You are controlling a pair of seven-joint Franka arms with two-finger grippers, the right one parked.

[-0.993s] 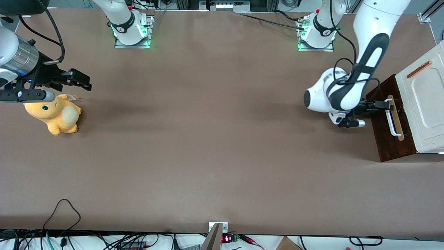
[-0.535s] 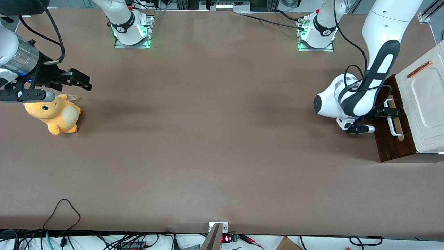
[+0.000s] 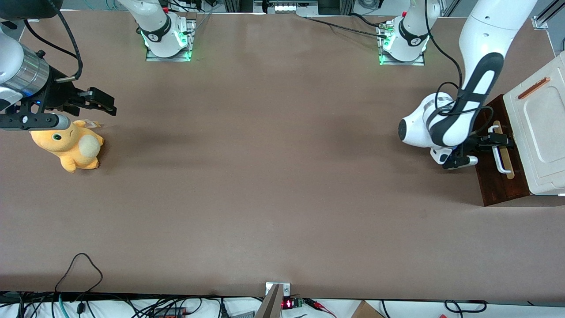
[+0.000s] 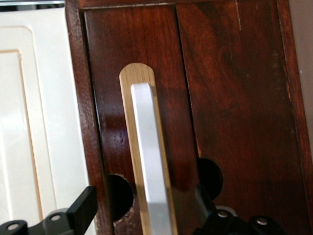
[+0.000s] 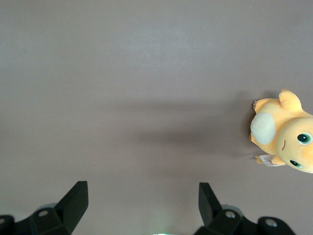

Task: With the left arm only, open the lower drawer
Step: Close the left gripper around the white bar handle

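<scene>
The lower drawer (image 3: 496,185) is a dark brown wooden front at the working arm's end of the table, with a white bar handle (image 3: 499,154) on a tan strip. The drawer front (image 4: 234,98) looks flush in its frame. The left arm's black gripper (image 3: 498,139) is at the end of the handle farther from the front camera. In the left wrist view the gripper (image 4: 145,195) is open, one finger (image 4: 83,210) on each side of the handle (image 4: 149,161), with a gap between each finger and the bar.
A cream-white panel (image 3: 540,128) with a thin orange-brown strip sits above the drawer. A yellow plush toy (image 3: 73,145) lies toward the parked arm's end of the table. Cables run along the table edge nearest the front camera.
The left arm has moved toward the drawer front, bringing its gripper over the handle. In the last half second it shifted slightly away from the front camera. The drawer has not moved.
</scene>
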